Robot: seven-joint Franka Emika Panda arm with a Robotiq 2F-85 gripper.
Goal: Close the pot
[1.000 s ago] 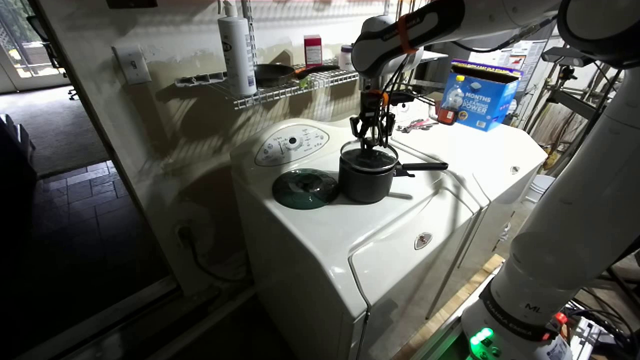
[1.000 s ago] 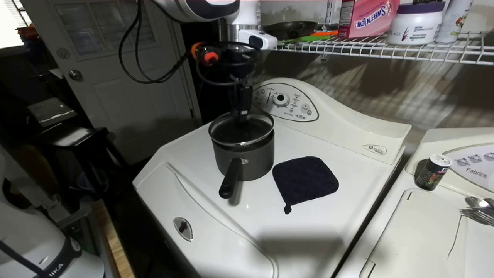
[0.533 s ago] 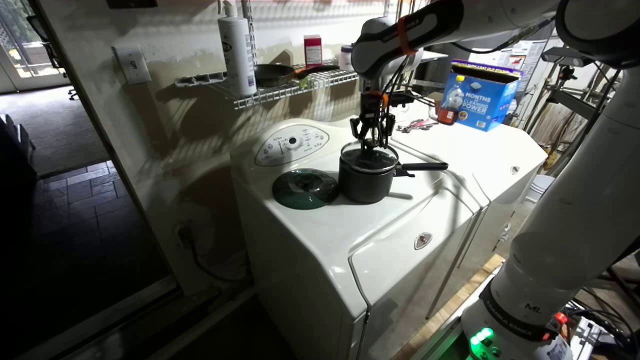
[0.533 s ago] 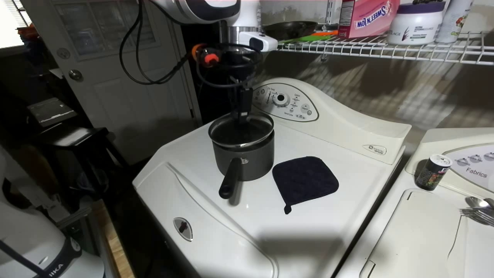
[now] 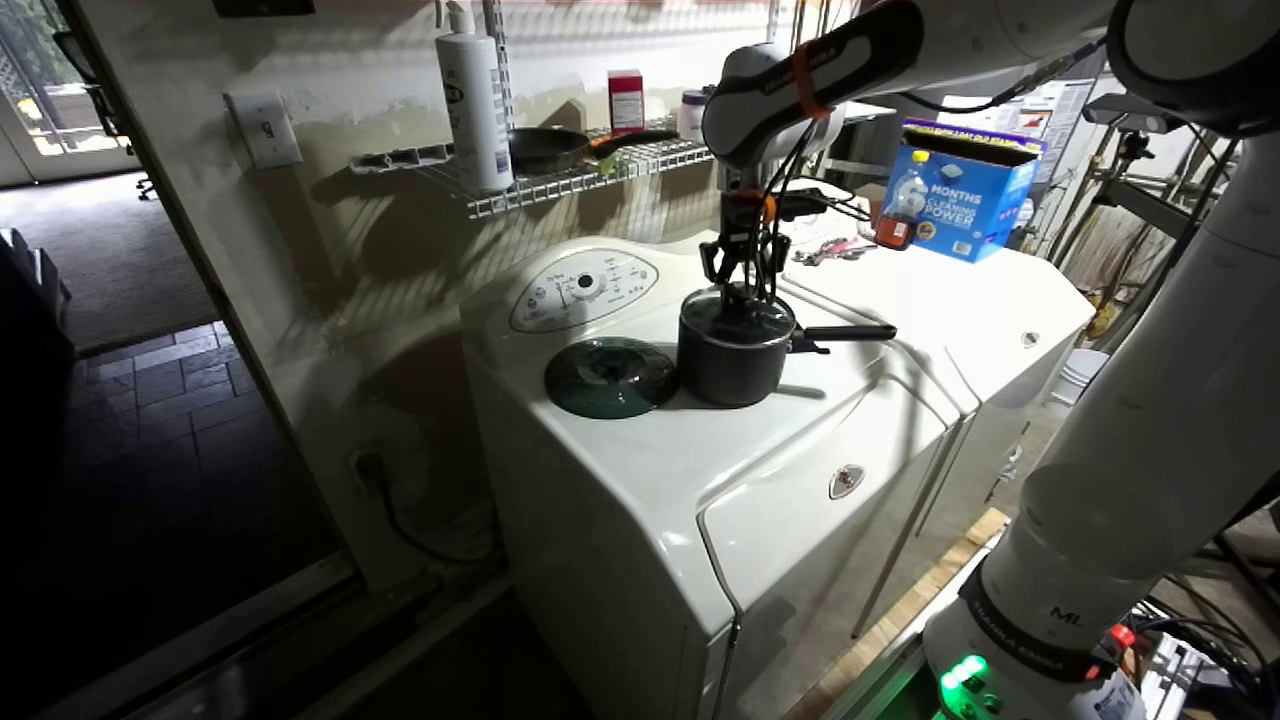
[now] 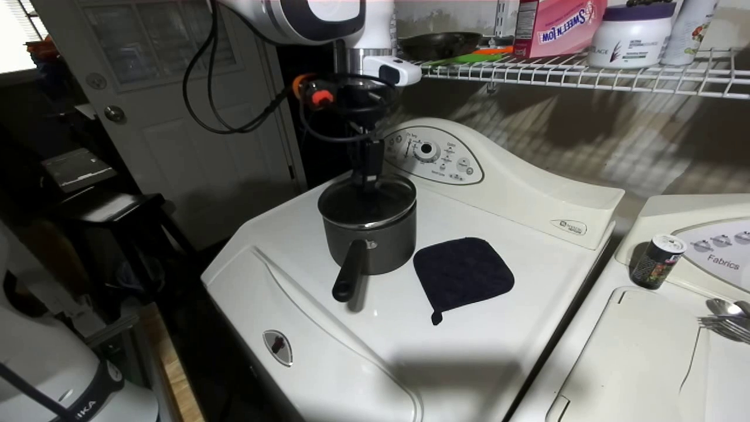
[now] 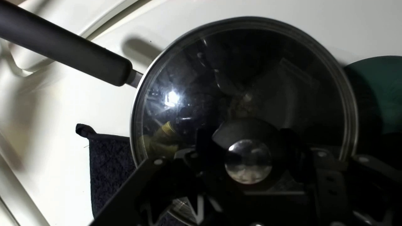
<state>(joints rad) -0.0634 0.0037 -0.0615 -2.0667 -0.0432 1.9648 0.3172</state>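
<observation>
The pot [image 5: 733, 372] is a dark grey saucepan standing upright on the white machine top; it also shows in an exterior view [image 6: 375, 252]. Its long black handle shows in the wrist view [image 7: 62, 47]. A round glass lid with a metal rim [image 6: 394, 198] lies level over the pot's mouth, on or barely above the rim; I cannot tell whether it touches all round. The lid takes up much of the wrist view [image 7: 251, 62]. My gripper [image 7: 248, 157] is above the lid, its fingers on both sides of the dark knob with a shiny cap, shut on it. The gripper also shows in both exterior views [image 5: 742, 285] [image 6: 368, 176].
A dark green round disc [image 5: 608, 378] lies close beside the pot. A dark pot holder [image 6: 463, 275] lies on the pot's other side. The control panel [image 6: 433, 153] rises behind. A wire shelf [image 5: 560, 190] with bottles and a pan hangs above.
My gripper has moved down with the lid in its grip. The lid's rim, earlier tilted and slightly raised above the pot, is now lower and more level. The pot has not moved.
</observation>
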